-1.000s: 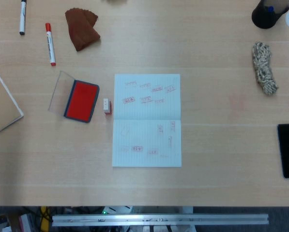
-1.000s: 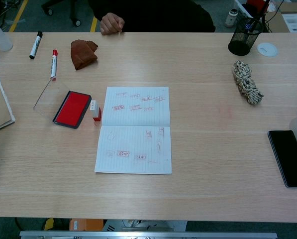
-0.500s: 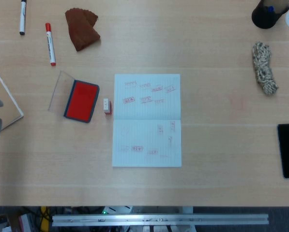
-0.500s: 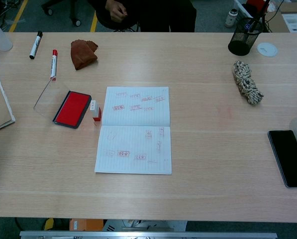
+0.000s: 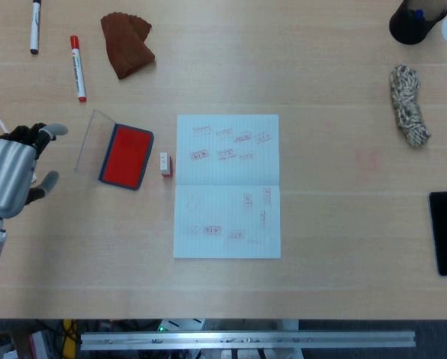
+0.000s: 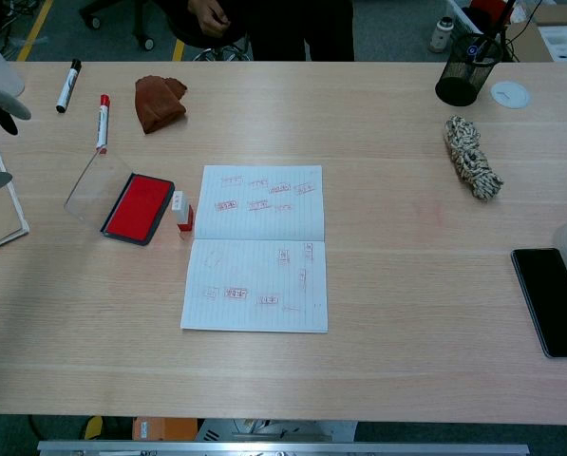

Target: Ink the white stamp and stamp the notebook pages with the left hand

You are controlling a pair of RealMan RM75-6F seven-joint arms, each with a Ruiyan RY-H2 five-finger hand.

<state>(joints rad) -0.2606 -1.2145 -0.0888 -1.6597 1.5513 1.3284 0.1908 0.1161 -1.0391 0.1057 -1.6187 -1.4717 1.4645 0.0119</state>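
Your pale wood counter [image 5: 343, 284] carries the open notebook [image 5: 227, 185] at centre, the white stamp [image 5: 165, 164] just beside its left edge, then the red ink pad [image 5: 126, 155]. Two markers [image 5: 77, 67] and a brown cloth [image 5: 126, 44] lie farther back; a rope bundle [image 5: 409, 105] and black phone [image 5: 446, 232] sit right.

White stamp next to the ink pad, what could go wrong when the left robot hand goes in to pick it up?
1. The white stamp stands close between the ink pad and the notebook, so the fingers could nudge either one.
2. The pad's clear lid lies open toward the left robot hand, which may clip it on approach.
3. The stamp is small and upright, so it might tip over.
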